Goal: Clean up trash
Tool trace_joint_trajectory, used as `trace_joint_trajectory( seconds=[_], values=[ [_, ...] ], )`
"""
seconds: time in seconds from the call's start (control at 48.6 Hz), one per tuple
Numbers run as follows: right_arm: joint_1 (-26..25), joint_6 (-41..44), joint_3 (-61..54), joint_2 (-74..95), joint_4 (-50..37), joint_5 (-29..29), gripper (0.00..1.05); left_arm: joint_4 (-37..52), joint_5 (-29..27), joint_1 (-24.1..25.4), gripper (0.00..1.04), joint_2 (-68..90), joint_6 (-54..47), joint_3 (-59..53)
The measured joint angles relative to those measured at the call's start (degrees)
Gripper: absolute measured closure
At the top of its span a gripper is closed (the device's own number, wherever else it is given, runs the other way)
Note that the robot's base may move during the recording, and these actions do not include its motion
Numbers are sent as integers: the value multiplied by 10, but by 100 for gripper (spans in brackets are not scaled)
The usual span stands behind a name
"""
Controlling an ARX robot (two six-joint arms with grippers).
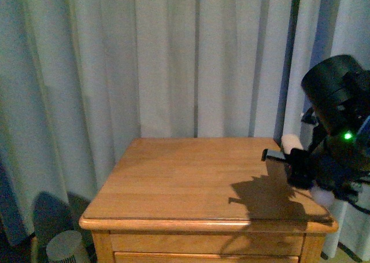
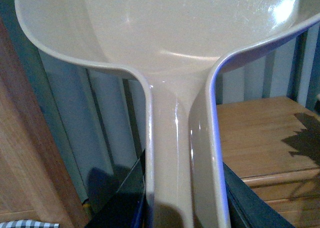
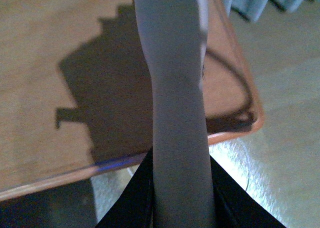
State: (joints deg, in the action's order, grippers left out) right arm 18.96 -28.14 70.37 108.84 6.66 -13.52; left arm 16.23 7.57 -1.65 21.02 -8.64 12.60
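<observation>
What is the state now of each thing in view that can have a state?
dustpan: held; no trash in the visible part of its scoop.
left gripper: jaws shut on the dustpan.
pale handle: held above the table corner.
right gripper: jaws shut on the pale handle.
drawer: closed.
curtains: drawn shut.

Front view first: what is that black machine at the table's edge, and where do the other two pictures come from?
It is a robot's right arm, seen from a camera on its body. The wooden table shows only the arm's shadow. The other pictures come from wrist cameras. The left pincer grips a pale dustpan by its handle; the right pincer grips a long pale handle, its far end out of view.
</observation>
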Motion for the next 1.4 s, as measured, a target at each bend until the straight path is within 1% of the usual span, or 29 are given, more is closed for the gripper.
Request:
trace_joint_trajectory(
  seconds=[0.103, 0.226, 0.309, 0.371, 0.535, 0.638, 0.72, 0.823, 0.967, 1.07, 1.4],
  values=[
    [-3, 40, -41, -49, -63, -10, 84, 0, 0, 0, 79, 0, 0, 0],
    [-7, 138, -164, -200, -223, -22, 84, 0, 0, 0, 79, 0, 0, 0],
    [-10, 173, -238, -291, -276, -29, 84, 0, 0, 0, 79, 0, 0, 0],
    [-14, 191, -312, -382, -291, -44, 84, 0, 0, 0, 79, 0, 0, 0],
    [-17, 212, -418, -527, -281, -80, 84, 0, 0, 0, 79, 0, 0, 0],
    [-13, 211, -464, -618, -243, -89, 84, 0, 0, 0, 79, 0, 0, 0],
    [0, 202, -488, -673, -208, -98, 84, 0, 0, 0, 79, 0, 0, 0],
    [31, 198, -520, -729, -182, -117, 84, 0, 0, 0, 79, 0, 0, 0],
    [58, 199, -533, -760, -174, -144, 84, 0, 0, 0, 79, 0, 0, 0],
    [62, 199, -533, -766, -154, -168, 84, 0, 0, 0, 79, 0, 0, 0],
    [62, 198, -533, -771, -153, -178, 84, 0, 8, 0, 79, 0, 0, 0]
  ],
)
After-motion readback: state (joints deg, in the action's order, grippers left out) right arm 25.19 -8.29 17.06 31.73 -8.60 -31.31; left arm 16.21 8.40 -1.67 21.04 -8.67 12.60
